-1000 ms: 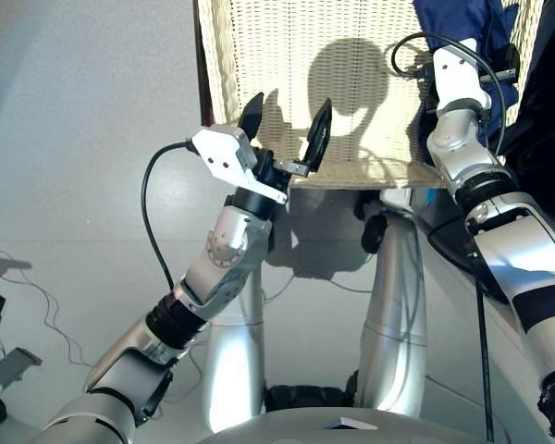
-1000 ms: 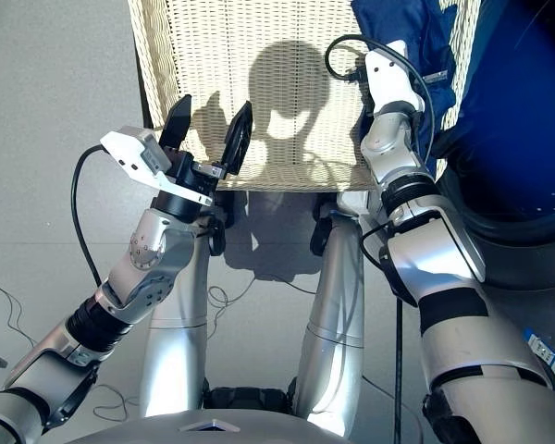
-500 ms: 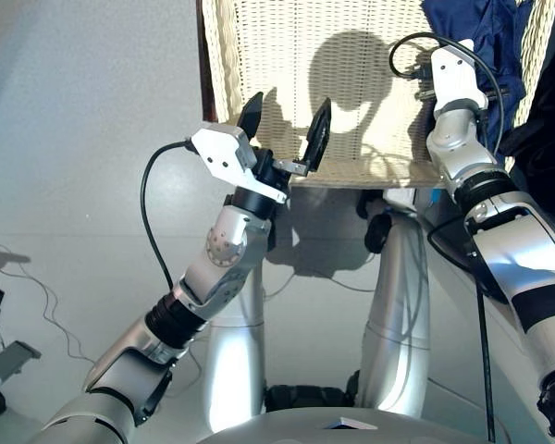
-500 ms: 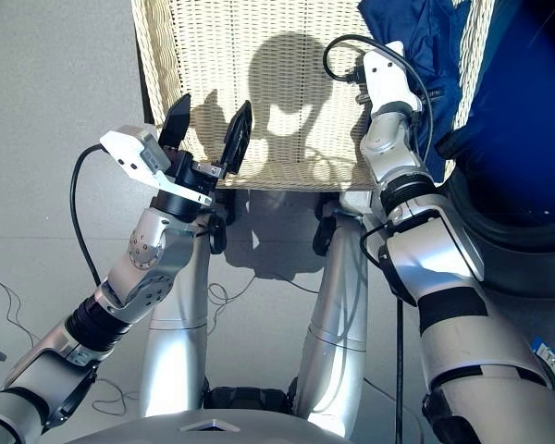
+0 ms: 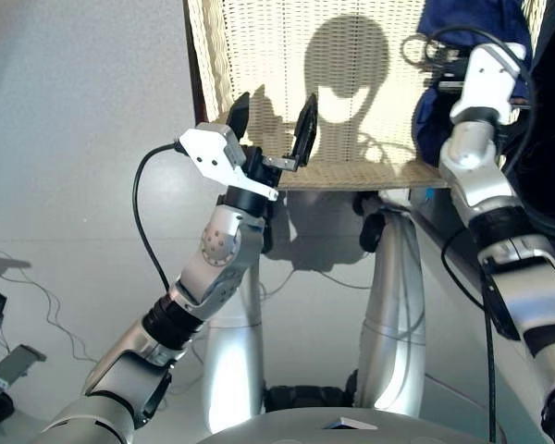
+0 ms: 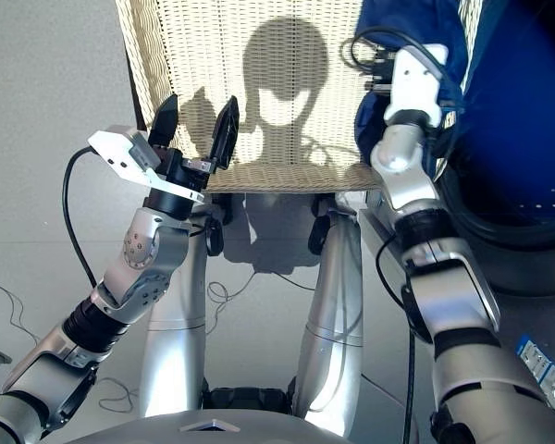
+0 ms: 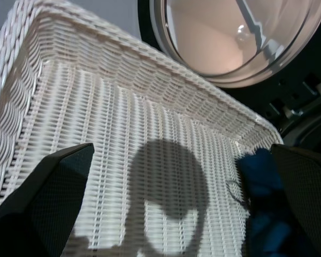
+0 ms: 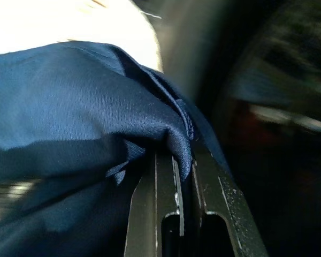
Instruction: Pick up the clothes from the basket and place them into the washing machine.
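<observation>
Pinching a fold of the dark blue garment [image 8: 85, 112] between nearly closed fingers [image 8: 150, 209], the right gripper [image 8: 176, 176] holds the cloth at the right end of the basket [image 5: 287, 83], beside the dark front of the washing machine [image 6: 527, 129]. The left gripper [image 5: 270, 120] hovers over the near rim with its two black fingers spread wide and nothing between them. Apart from that blue cloth, the woven floor of the basket shows bare. The grip appears to catch only a small bunch of fabric, so the garment could slip free during the carry, and its hanging bulk could snag on the wicker rim or on the right arm's cable [image 5: 435, 46].
</observation>
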Controlling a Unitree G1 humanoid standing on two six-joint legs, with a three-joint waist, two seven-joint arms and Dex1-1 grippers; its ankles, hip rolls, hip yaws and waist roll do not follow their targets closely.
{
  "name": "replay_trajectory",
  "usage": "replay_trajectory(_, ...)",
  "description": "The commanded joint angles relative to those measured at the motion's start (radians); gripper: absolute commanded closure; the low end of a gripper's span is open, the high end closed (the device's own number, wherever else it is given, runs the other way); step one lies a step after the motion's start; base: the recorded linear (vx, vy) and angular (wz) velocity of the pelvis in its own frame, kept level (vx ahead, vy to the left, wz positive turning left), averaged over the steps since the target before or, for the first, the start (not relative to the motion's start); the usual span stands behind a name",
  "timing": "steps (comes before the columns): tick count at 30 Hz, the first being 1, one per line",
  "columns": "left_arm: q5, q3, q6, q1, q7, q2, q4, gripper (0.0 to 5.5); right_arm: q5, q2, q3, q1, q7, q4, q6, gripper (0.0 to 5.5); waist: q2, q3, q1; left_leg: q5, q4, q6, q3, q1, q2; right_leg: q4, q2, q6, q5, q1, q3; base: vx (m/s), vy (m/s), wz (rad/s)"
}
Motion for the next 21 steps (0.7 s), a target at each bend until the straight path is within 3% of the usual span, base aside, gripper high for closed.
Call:
replay_trajectory(1,0.053,0.032,-0.044,0.044,-0.010,0.003,-0.130,0.00,-0.007,-0.103,-0.118,0.075,-0.083,-0.059,-0.082,5.50,-0.005,-0.017,-0.020,0.101,-0.113,-0.044,0.001,0.034,0.020,-0.081,0.027,0.055,0.015,0.084,-0.028,0.000,0.000,0.000)
replay_trajectory(9,0.043,0.031,-0.055,0.056,-0.031,0.017,-0.142,0.00,0.097,-0.242,-0.250,0.149,-0.109,0.216,-0.085,5.50,-0.020,-0.017,-0.021,0.115,-0.167,-0.053,-0.015,0.080,0.027,-0.136,0.027,0.064,0.030,0.136,-0.039,0.000,0.000,0.000)
replay_trajectory(16,0.023,0.003,-0.058,0.037,-0.045,0.031,-0.149,0.00,0.252,-0.431,-0.240,0.041,-0.034,0.636,-0.044,5.50,-0.018,-0.017,-0.014,0.111,-0.171,-0.058,-0.013,0.093,0.031,-0.141,0.021,0.067,0.033,0.148,-0.034,0.000,0.000,0.000)
replay_trajectory(21,0.028,-0.003,-0.056,0.021,-0.044,0.045,-0.146,0.00,0.275,-0.560,-0.158,-0.071,0.016,0.812,0.007,5.50,-0.002,-0.017,-0.005,0.111,-0.174,-0.057,-0.006,0.090,0.032,-0.144,0.015,0.070,0.038,0.145,-0.032,0.000,0.000,0.000)
